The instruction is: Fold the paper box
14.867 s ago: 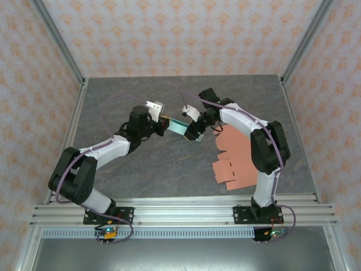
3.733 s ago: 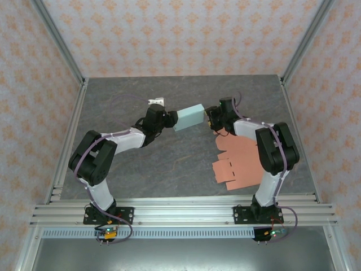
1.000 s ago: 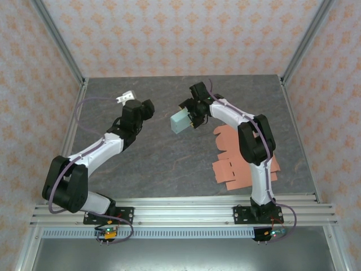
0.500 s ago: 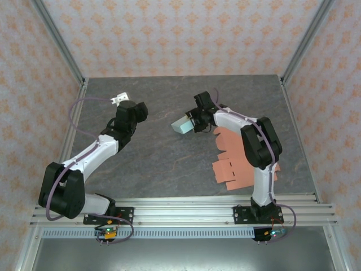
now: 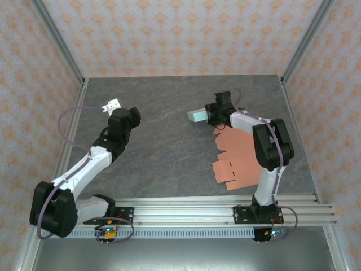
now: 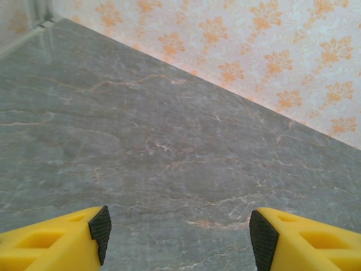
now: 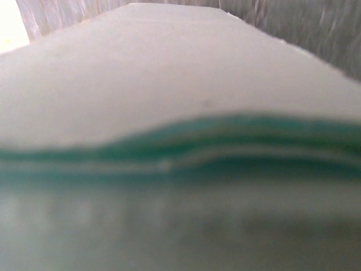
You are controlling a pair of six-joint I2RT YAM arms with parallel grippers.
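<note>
Paper box (image 5: 197, 115), pale teal, juts out to the left from the tip of the right pincer (image 5: 212, 114) in the overhead view. It sits toward the back of the grey, stone-patterned surface (image 5: 163, 164), a little right of centre. We see the right pincer clenched on the box's near end. Just in front of that arm, flat salmon-pink cardboard sheets (image 5: 240, 158) lie spread on the surface. The left pincer (image 5: 130, 116) is well apart on the left side, carrying nothing.

From the left wrist, we see two yellow fingers (image 6: 56, 240) with black pads (image 6: 100, 226) standing wide apart, released. Bare grey surface lies between them, and a wall (image 6: 271, 51) with an orange floral pattern rises beyond.

From the right wrist, we see the box pressed close to the lens and blurred. Its pale face is above, and dark teal edge bands run across the middle.
</note>
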